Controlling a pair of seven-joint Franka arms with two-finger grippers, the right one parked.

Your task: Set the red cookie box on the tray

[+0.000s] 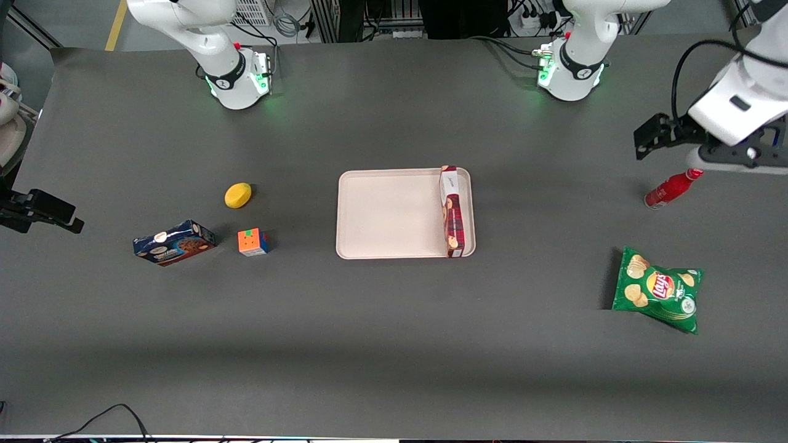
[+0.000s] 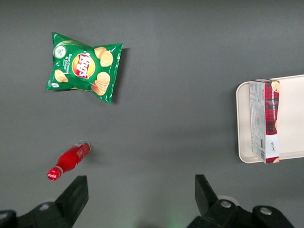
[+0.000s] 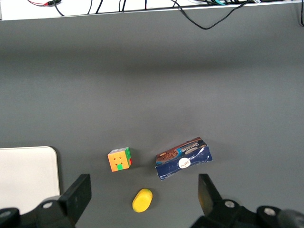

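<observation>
Grey table: red cookie box on tray, tool apparently open.

- The front view looks down from high in front of the robots, taking in the whole dark table.
- The left wrist view looks straight down past the gripper, its fingers spread wide, raised over the working arm's end; it shares the red cookie box standing on the tray with the front view.
- The right wrist view looks down at the parked arm's end, sharing the tray's corner.
</observation>
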